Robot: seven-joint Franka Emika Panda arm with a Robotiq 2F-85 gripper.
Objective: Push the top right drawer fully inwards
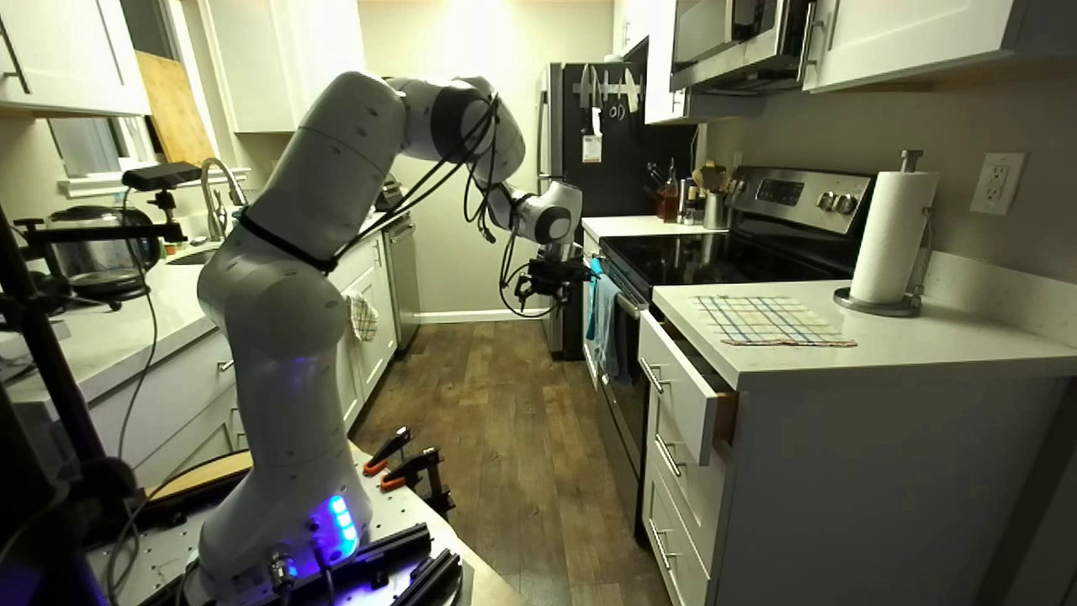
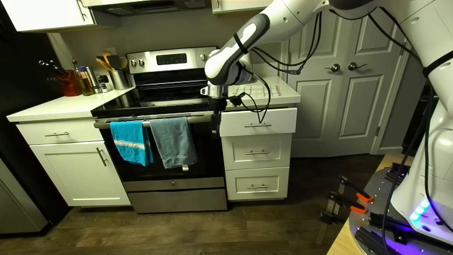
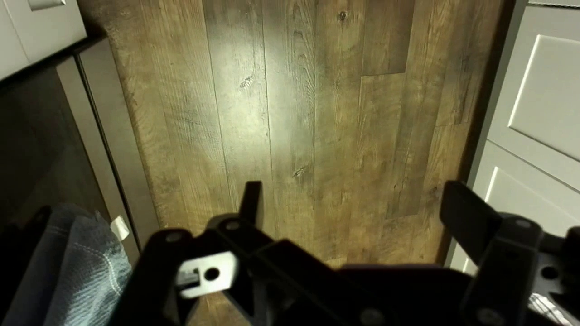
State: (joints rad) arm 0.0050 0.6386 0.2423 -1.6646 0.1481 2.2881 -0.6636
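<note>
Drawer (image 2: 244, 118), shallow and rectangular, with a flat white front, a metal bar handle (image 2: 253, 125) and a brown wooden side (image 1: 725, 417), stands partly out past the front edge of the white slab worktop (image 1: 925, 345), reaching nearly to the front corner farther from the black-and-steel stove (image 1: 690, 257). Its inside is too dark to make out. Below it, two deeper white panelled drawers (image 2: 258, 161) sit flush. Clear of the drawer front, the black two-fingered gripper (image 3: 353, 195) hangs over brown wood-plank flooring (image 3: 290, 136), off the worktop's front corner beside the stove. Its fingers (image 3: 253, 199) are spread wide, floor planks showing between them in the wrist view. A pale checked cloth (image 1: 766, 320) lies flat between the front edge and an upright white paper roll (image 1: 893, 236) near the back edge.
</note>
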